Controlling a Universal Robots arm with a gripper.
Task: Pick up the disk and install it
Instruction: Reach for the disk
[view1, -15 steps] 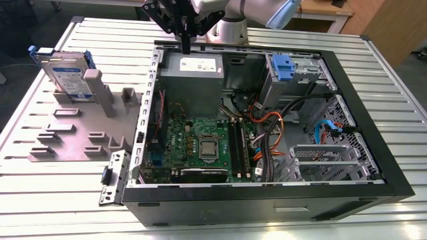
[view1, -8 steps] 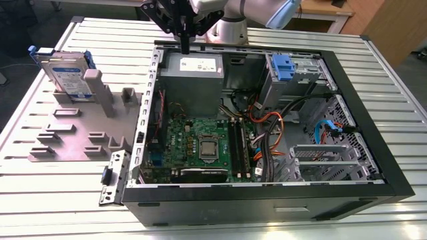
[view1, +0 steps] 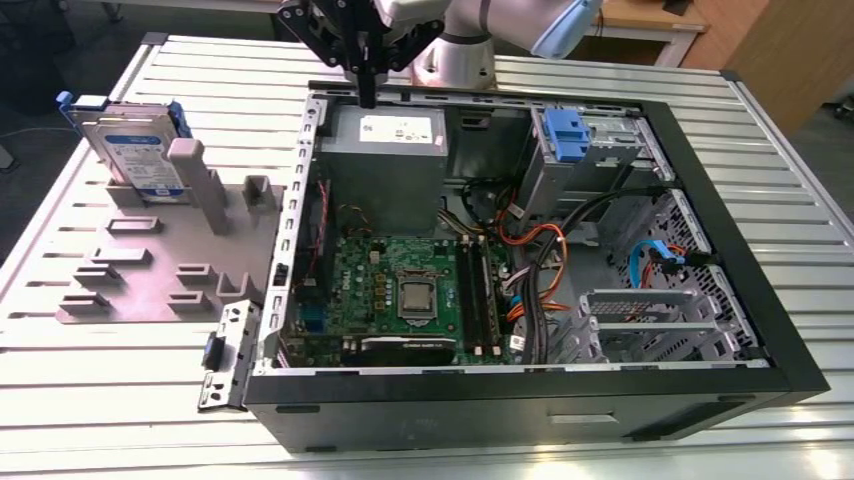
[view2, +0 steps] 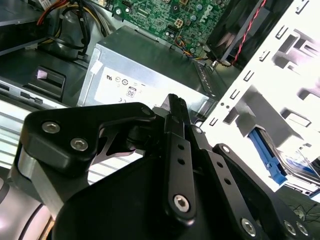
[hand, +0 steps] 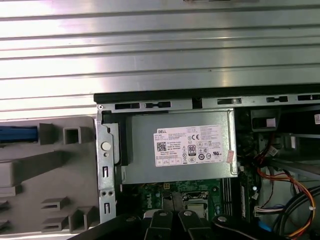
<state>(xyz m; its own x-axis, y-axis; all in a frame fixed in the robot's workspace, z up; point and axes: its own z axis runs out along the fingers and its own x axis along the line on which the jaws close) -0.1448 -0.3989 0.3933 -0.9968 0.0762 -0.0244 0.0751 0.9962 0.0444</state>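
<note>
Standing upright in the grey rack (view1: 147, 250) beside the case (view1: 721, 250), the disk (view1: 134, 150) is not yet picked up. The gripper (view1: 364, 92), clenched on nothing, is held above the power supply (view1: 384, 150), well apart from the disk. Both pickup and installation are judged undone.

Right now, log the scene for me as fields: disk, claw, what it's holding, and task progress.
disk: upright in the grey holder, at the exterior view's left of the open computer case
claw: shut, empty, above the grey power supply box
contact: none, claw apart from disk
progress: disk not yet picked up
</note>
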